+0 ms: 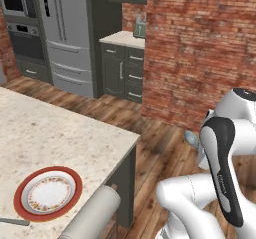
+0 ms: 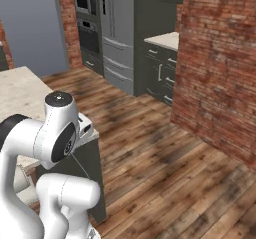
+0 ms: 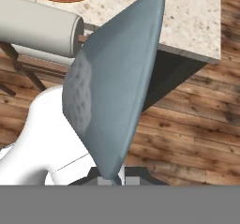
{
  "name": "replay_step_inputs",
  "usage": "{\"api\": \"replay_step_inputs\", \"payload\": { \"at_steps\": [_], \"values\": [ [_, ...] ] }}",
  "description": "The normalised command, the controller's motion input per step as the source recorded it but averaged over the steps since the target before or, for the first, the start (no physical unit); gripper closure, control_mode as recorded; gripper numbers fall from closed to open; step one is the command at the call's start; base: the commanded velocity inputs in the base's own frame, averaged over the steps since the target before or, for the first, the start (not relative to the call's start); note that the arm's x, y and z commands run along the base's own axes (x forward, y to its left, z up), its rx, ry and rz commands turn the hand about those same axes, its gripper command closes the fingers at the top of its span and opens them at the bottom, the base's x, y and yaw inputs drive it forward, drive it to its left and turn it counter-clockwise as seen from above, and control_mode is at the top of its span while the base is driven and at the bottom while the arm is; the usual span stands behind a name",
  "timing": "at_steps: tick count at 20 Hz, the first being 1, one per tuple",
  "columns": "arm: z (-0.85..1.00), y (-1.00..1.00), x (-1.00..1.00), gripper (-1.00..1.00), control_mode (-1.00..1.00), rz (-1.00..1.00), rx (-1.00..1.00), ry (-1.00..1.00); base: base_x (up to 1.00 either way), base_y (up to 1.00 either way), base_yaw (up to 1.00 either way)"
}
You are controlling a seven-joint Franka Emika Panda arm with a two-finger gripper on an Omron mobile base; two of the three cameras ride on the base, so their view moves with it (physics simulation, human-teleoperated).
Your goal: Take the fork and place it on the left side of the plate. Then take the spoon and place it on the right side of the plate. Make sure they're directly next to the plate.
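Pinched in the closed end effector (image 3: 111, 180), the pale blue-grey oval-bowled spoon (image 3: 112, 85) probably hangs off the speckled stone worktop (image 1: 60, 133), so carry it across and lower it flush beside the red-rimmed round plate's (image 1: 20, 195) right edge.

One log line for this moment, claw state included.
phase: carrying spoon | claw: shut on spoon, held over floor beyond counter edge | fork: on counter beside plate | spoon: not yet placed

Rendered light was even and soft, no glare; faint shadow lay under speckled beige stone counter (image 1: 75, 133); textures looked coarse.
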Motion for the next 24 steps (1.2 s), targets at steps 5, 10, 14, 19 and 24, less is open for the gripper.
{"api": "replay_step_inputs", "payload": {
  "at_steps": [5,10,14,19,24],
  "values": [
    [0.00,0.00,0.00,1.00,1.00,0.00,0.00,0.00,0.02,0.00,0.48],
    [0.00,0.00,0.00,1.00,1.00,0.00,0.00,0.00,0.00,0.00,0.52],
    [0.00,0.00,0.00,1.00,1.00,0.00,0.00,0.00,-0.01,0.00,0.54],
    [0.00,0.00,0.00,1.00,1.00,0.00,0.00,0.00,-0.14,0.00,0.57],
    [0.00,0.00,0.00,1.00,1.00,0.00,0.00,0.00,-0.19,0.00,0.59]
  ]
}}
